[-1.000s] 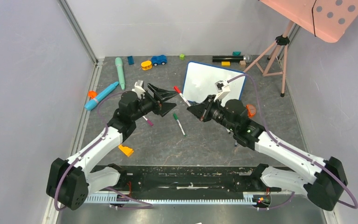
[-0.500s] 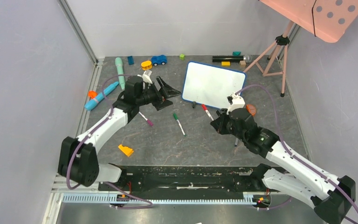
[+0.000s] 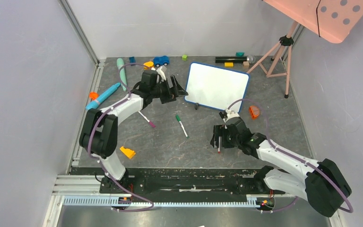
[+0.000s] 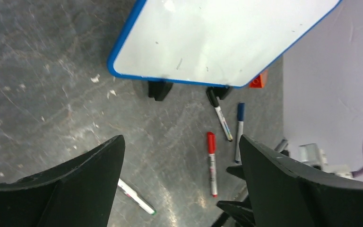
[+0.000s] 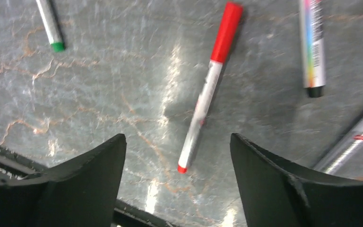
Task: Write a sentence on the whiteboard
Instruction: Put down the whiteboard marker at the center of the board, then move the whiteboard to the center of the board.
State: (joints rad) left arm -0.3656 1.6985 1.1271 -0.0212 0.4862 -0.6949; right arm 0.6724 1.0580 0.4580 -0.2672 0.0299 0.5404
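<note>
The whiteboard (image 3: 217, 86) (image 4: 222, 38), blue-framed on small black feet, stands at the back centre. Its face is blank; no sentence shows on it. My left gripper (image 3: 179, 90) (image 4: 180, 142) hovers open by the board's left edge, with nothing between its fingers. A red marker (image 5: 208, 90) (image 4: 211, 163) lies capped on the floor. My right gripper (image 3: 219, 141) (image 5: 177, 138) hangs open just above the marker's tail end, not touching it.
A green marker (image 3: 181, 125) (image 5: 49, 26) and a purple-tipped one (image 3: 146, 119) lie mid-floor. Black (image 4: 220, 118) and blue (image 4: 239, 130) markers lie by the board's feet. An orange block (image 3: 127, 152) sits near left, toys (image 3: 160, 60) along the back, and a tripod (image 3: 279, 52) back right.
My right gripper came away from the board toward the near side, opened and let the red marker go onto the floor. My left arm swung back toward the board's left edge, opening wider.
</note>
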